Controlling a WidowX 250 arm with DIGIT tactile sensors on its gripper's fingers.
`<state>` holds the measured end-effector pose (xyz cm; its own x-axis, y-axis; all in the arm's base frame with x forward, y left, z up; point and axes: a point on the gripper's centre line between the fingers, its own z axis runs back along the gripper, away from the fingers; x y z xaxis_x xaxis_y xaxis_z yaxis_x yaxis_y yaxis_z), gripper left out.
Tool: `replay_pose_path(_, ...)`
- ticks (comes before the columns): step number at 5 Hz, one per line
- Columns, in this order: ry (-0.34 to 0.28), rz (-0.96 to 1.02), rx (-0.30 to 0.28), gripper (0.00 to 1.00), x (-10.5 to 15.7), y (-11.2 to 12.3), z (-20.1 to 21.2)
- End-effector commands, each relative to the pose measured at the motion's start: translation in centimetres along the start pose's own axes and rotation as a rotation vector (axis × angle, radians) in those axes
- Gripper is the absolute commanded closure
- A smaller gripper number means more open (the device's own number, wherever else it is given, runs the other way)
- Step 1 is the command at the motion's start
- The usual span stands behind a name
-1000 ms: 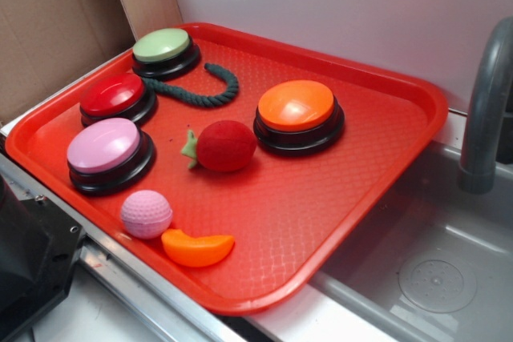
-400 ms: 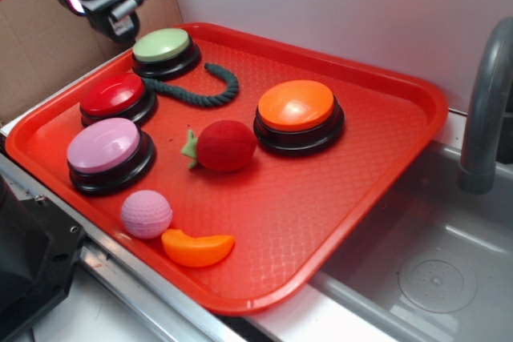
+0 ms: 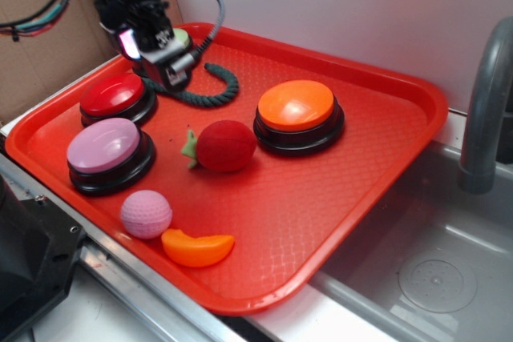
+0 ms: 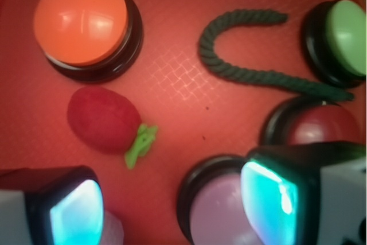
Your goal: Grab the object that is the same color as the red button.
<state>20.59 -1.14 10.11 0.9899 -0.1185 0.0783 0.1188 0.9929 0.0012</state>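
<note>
1. We are in the approach: our black pincer (image 3: 164, 58) hangs over the back-left part of the tray, above the dark green twisted rope piece (image 3: 210, 92) and just beside the round glossy red button on its black base (image 3: 117, 98). Nothing is grasped yet.
2. In the wrist view the pincer's (image 4: 172, 199) two pads stand wide apart, with nothing between them.
3. Our target is the fuzzy dark-red strawberry-shaped toy with the small green leafy stem (image 3: 224, 146). It lies on its side near the tray's middle, between the pink-domed button (image 3: 108, 152) and the orange-domed button (image 3: 298, 114), touching neither.
4. The wrist view puts the strawberry (image 4: 104, 120) off to the left of the pincer's line, so we judge the next move to be a shift across to centre over it, then a descent with the pads straddling the red body, not the stem.
5. The shallow red plastic tray with a textured floor (image 3: 385, 142) holds everything: four dome buttons (the green one (image 4: 343, 37) at the back), the rope, the strawberry, a pink dimpled ball (image 3: 146, 214) and an orange wedge-shaped slice (image 3: 197, 248) near the front edge.
6. The tray rests on the worktop beside a grey sink basin (image 3: 437, 278) that looks bare.
</note>
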Motion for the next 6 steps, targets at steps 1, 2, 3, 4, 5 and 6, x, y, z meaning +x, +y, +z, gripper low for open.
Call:
replay_pose_path(1, -0.021, -0.043, -0.076, 0.0, 1.8, -2.1, -3.6)
replay_pose_path(2, -0.011, -0.074, -0.099, 0.0, 2.2, -3.2, -5.1)
replay_pose_path(3, 0.008, -0.091, -0.112, 0.0, 2.5, -3.7, -6.1)
replay_pose_path(4, 0.03, -0.092, -0.135, 0.0, 2.8, -4.1, -7.0)
replay_pose_path(5, 0.034, -0.072, -0.118, 1.0, 3.0, -4.3, -7.1)
replay_pose_path(6, 0.044, -0.066, -0.113, 1.0, 3.2, -4.4, -7.5)
